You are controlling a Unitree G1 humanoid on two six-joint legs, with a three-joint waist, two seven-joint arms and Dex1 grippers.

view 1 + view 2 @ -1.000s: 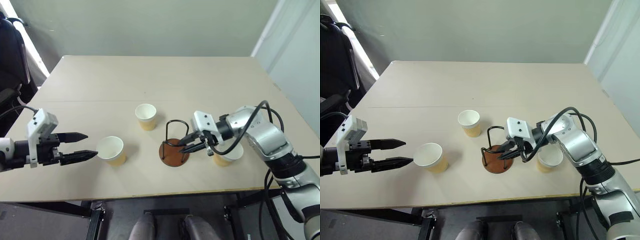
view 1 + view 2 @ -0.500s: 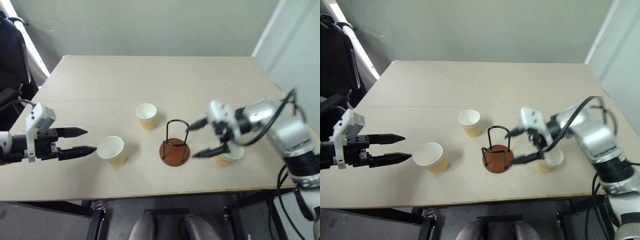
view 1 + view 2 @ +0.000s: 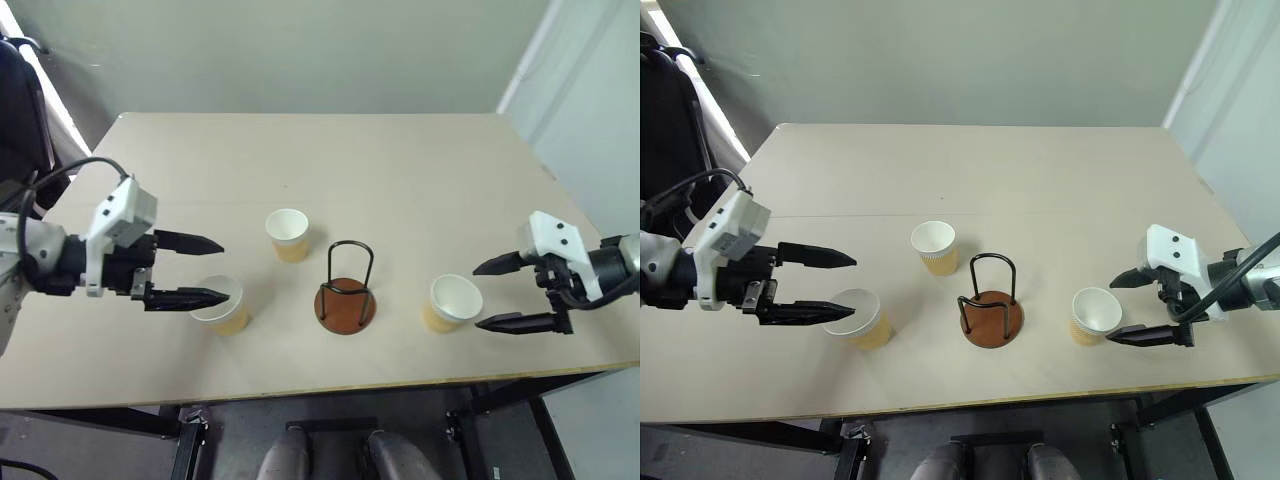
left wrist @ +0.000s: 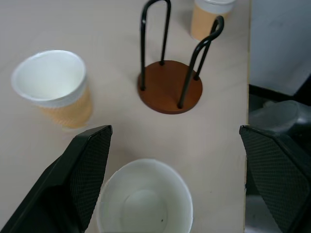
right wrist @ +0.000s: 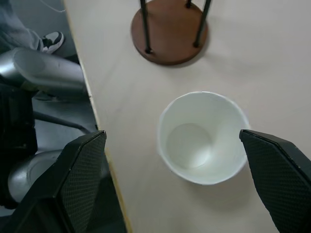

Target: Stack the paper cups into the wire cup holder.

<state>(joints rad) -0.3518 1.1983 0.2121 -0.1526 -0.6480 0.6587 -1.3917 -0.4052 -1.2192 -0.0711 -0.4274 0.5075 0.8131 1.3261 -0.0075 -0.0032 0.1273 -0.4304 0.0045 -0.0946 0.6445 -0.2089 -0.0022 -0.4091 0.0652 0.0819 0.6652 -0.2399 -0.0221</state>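
Note:
Three paper cups stand upright on the table: one at the left front (image 3: pixel 222 305), one further back (image 3: pixel 288 235), one at the right (image 3: pixel 453 303). Between them the wire cup holder (image 3: pixel 346 305) stands with nothing in it. My left gripper (image 3: pixel 225 270) is open at the left front cup (image 4: pixel 145 199), and its lower finger (image 3: pixel 190 297) crosses over that cup's rim. My right gripper (image 3: pixel 477 297) is open just right of the right cup (image 5: pixel 201 136), whose mouth lies between its fingers (image 5: pixel 80 170) in the right wrist view. Neither gripper holds anything.
The beige table (image 3: pixel 330 160) has a near edge (image 3: pixel 300 390) close in front of the cups and holder. A black chair (image 3: pixel 20 120) stands off the table's left side. A white panel (image 3: pixel 590 110) rises at the right.
My right gripper has left the holder, swung right and opened wide beside the right cup. My left gripper has moved right, up to the left front cup.

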